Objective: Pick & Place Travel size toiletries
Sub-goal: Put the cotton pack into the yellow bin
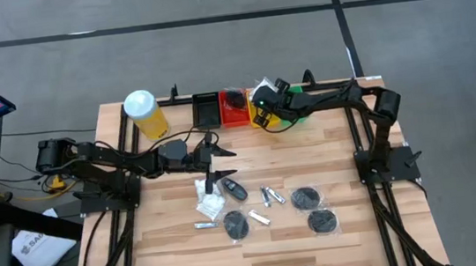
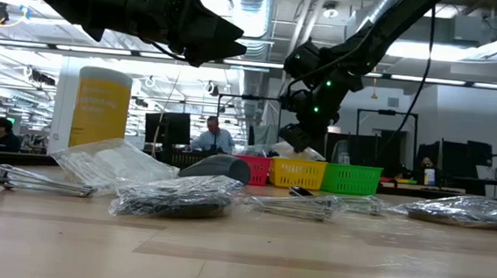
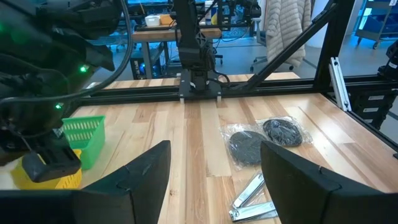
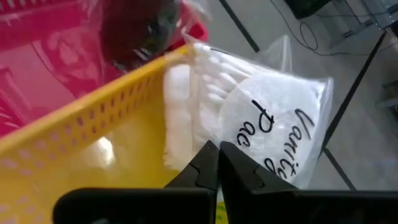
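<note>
Travel size toiletries (image 1: 263,203) lie scattered on the bare wooden table (image 1: 348,166), well toward its near edge from the yellow tray (image 1: 262,114): three bagged black discs (image 1: 314,210), thin silver tubes (image 1: 271,196), a black oval case (image 1: 235,189) and white sachets (image 1: 210,200). My right claw (image 4: 217,149) hangs over the yellow tray, its fingers pinched shut on a white sachet (image 4: 273,124) printed with black lettering, which hangs over that tray's rim. A red tray (image 1: 234,109) sits on one side of the yellow tray, a green tray (image 2: 351,178) on the other. My left claw (image 1: 223,163) hovers spread wide and empty between the tray row and the scattered items. A yellow canister (image 1: 145,114) stands farther along the tray row. Beyond the table, a seated person (image 2: 213,138) shows among desks and monitors under ceiling lights.
</note>
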`<state>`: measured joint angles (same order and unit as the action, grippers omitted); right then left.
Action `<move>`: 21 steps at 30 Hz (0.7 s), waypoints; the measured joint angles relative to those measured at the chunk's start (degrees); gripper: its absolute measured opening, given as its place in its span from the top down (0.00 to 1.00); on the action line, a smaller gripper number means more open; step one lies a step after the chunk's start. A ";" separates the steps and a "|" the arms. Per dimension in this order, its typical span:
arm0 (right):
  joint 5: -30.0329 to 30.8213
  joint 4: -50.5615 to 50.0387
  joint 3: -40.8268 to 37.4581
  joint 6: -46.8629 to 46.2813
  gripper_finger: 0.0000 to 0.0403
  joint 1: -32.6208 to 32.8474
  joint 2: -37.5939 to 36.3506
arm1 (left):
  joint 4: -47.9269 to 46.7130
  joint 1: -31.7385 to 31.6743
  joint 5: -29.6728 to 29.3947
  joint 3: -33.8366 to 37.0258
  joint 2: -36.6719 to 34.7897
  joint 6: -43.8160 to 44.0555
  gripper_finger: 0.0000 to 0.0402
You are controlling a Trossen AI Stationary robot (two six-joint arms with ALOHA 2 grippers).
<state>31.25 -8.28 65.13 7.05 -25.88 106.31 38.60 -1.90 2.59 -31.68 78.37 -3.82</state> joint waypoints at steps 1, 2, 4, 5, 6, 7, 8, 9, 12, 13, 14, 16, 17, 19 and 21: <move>0.01 0.02 0.01 0.01 0.99 0.26 -0.01 | -0.01 0.00 0.00 0.00 -0.02 -0.01 0.41; 0.01 -0.12 0.01 0.02 0.98 0.47 -0.01 | 0.00 -0.02 0.00 0.00 -0.01 -0.02 0.41; 0.00 -0.48 0.01 0.00 0.97 0.77 -0.01 | -0.01 0.01 0.00 0.00 0.00 0.00 0.41; 0.00 -0.65 0.01 0.00 0.96 0.78 -0.01 | -0.01 0.01 0.00 0.00 0.00 -0.06 0.41; -0.01 -0.82 0.01 0.00 0.96 0.78 -0.01 | 0.00 0.01 0.00 0.00 0.00 -0.21 0.41; -0.03 -1.14 0.01 -0.02 0.95 0.78 -0.01 | -0.01 0.01 0.00 0.00 -0.01 -0.21 0.41; -0.01 -1.59 0.01 -0.04 0.95 0.74 -0.01 | -0.01 -0.01 0.00 0.00 0.00 -0.23 0.41; -0.01 -2.01 0.01 -0.04 0.94 0.73 -0.02 | -0.01 -0.02 0.00 0.00 -0.01 -0.22 0.41; -0.10 -2.82 0.01 -0.78 0.93 0.69 -0.03 | -0.01 0.00 0.00 0.00 -0.01 -0.22 0.41; -0.72 -2.93 0.01 -0.94 0.92 0.58 -0.05 | -0.01 0.01 0.00 0.00 0.00 -0.23 0.41; -2.06 -2.92 0.01 -1.05 0.91 0.43 -0.08 | -0.01 0.01 0.00 0.00 0.00 -0.23 0.41; -4.45 -2.96 0.01 -1.07 0.88 0.13 -0.08 | -0.01 0.01 0.00 0.00 0.00 -0.23 0.41; -4.76 -3.17 0.01 -1.13 0.86 0.01 -0.08 | -0.01 0.01 0.00 0.00 -0.01 -0.23 0.41; -4.61 -3.39 0.01 -1.75 0.82 -0.07 -0.08 | -0.01 -0.02 0.00 0.00 0.00 -0.23 0.41; -4.57 -3.51 0.01 -1.97 0.78 -0.07 -0.08 | -0.01 0.01 0.00 0.00 -0.02 -0.23 0.41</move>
<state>26.68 -11.79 65.14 5.08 -25.96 106.24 38.59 -1.89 2.59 -31.68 78.35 -4.05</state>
